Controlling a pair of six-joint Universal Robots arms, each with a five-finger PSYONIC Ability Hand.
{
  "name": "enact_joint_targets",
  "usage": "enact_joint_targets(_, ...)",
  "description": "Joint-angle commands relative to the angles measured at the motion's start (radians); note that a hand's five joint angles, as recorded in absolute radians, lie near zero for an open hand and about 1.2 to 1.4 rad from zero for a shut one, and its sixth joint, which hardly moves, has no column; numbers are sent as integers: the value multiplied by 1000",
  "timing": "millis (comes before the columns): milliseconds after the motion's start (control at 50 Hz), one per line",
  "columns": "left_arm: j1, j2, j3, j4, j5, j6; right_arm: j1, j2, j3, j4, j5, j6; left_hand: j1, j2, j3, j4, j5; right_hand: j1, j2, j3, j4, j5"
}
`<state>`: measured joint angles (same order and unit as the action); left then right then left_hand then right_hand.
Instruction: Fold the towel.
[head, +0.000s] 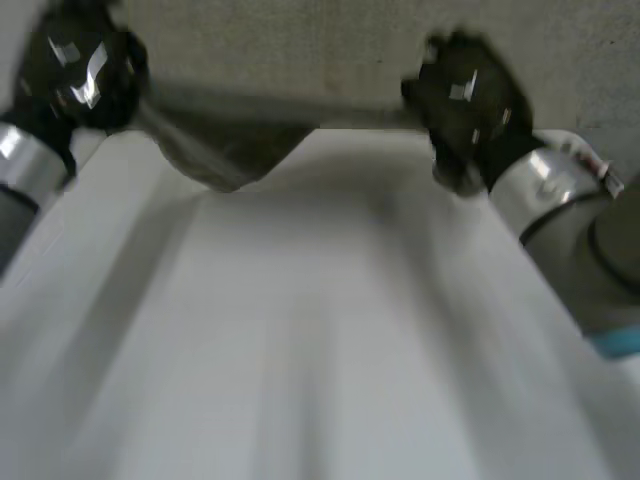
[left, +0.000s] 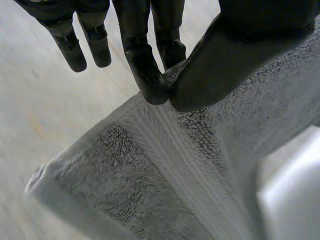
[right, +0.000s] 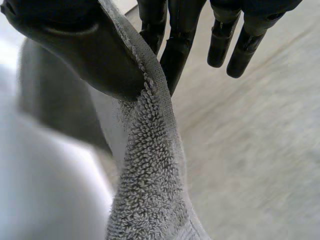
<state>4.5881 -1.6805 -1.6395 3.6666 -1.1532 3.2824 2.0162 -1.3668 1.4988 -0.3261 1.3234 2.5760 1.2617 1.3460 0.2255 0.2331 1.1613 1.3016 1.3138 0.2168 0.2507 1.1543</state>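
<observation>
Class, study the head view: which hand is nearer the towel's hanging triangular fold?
Left. The left hand pinches the towel just beside the hanging fold; the right hand pinches the towel's opposite end, away from it.

**Towel bars the far side, near table open**

We see the towel pinched taut between the left hand and the right hand, closing the gap from 11 to 1 o'clock. One fold sags at 11 toward the table. The left arm blocks 9 and the right arm blocks 3. From 4 through 6 to 8, the white top lies open.
</observation>
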Motion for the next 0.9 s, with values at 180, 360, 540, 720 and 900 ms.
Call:
enact_joint_targets(180, -14, -246, -301, -2, 81, 357, -19, 172, 288, -42, -21, -102, 135, 50, -51, -59, 60, 95, 82, -42, -76, 67)
enact_joint_targets(360, 38, -128, -299, -147, 75, 388, -80, 83, 328, 27, 0, -79, 135, 50, -51, -59, 60, 95, 82, -42, -76, 67)
enact_joint_targets(540, 66, -45, -292, -191, 76, 384, -103, 129, 314, 42, 3, 90, 135, 50, -51, -59, 60, -382, -394, -42, -76, -409)
enact_joint_targets(720, 92, -45, -292, -191, 76, 382, -125, 195, 256, 41, 48, 250, 135, 50, -51, -59, 60, -518, -530, -42, -76, -545)
enact_joint_targets(900, 147, -59, -287, -191, 76, 382, -145, 245, 216, 41, 99, 348, 135, 50, -51, -59, 60, -638, -650, -42, -76, -665)
